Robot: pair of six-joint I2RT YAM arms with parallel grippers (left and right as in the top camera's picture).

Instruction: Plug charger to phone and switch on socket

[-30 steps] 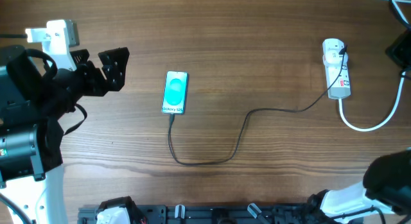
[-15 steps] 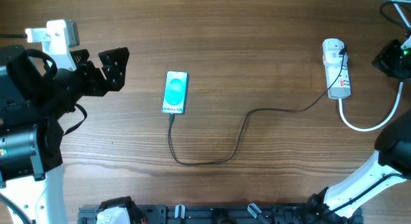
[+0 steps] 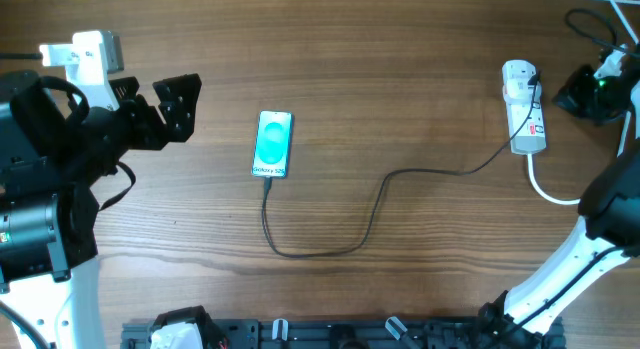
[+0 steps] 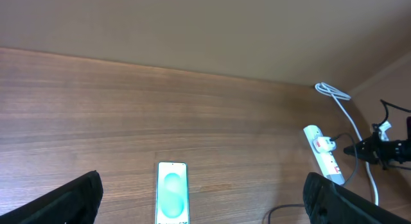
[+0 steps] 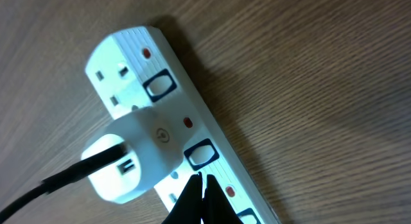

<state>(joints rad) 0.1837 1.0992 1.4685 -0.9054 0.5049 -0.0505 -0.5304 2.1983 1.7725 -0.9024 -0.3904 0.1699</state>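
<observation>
The phone lies flat mid-table with its teal screen up; it also shows in the left wrist view. The thin dark charger cable runs from the phone's near end in a loop to a white adapter in the white socket strip. My left gripper is open and empty, well left of the phone. My right gripper is shut with nothing between its fingers. Its tips hover to the right of a black-framed switch on the socket strip, beside the adapter.
The strip's thick white cord curves off to the right. The right arm reaches in from the table's right edge. A dark rail runs along the table's near edge.
My right arm has moved left and in toward the socket strip from the right edge. The left arm, phone and cable have not moved.
</observation>
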